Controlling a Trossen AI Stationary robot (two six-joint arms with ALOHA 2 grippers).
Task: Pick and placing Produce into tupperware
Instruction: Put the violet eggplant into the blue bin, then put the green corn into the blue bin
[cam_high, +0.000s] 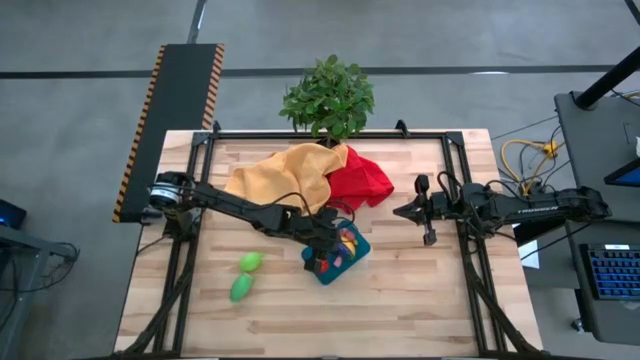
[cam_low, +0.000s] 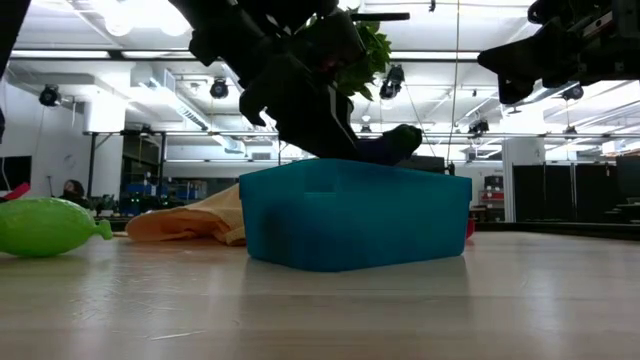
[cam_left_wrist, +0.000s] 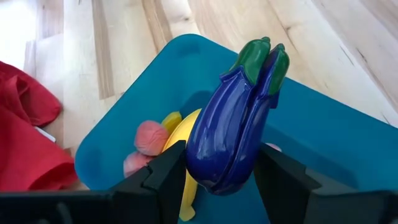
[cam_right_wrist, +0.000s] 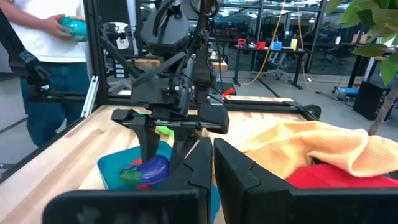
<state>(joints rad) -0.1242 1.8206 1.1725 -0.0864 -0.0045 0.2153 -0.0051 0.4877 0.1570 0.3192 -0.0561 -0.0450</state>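
Left gripper (cam_left_wrist: 217, 180) clamps purple eggplant (cam_left_wrist: 233, 121) between its fingers, just above teal tupperware (cam_high: 358, 250) at table centre. Inside tupperware: yellow banana (cam_left_wrist: 186, 134), pink-red berry (cam_left_wrist: 151, 137). 2 green pieces (cam_high: 246, 276) lie on wooden table (cam_high: 400, 300), left of tupperware. Right gripper (cam_high: 402, 211) closed, empty, raised, well apart at right. Beyond: yellow cloth (cam_high: 280, 175), red cloth (cam_high: 362, 180), potted plant (cam_high: 328, 95).

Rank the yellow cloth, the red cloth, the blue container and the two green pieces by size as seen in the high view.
1. yellow cloth
2. red cloth
3. blue container, partly hidden under the left gripper, so it may rival the red cloth
4. two green pieces, which look alike
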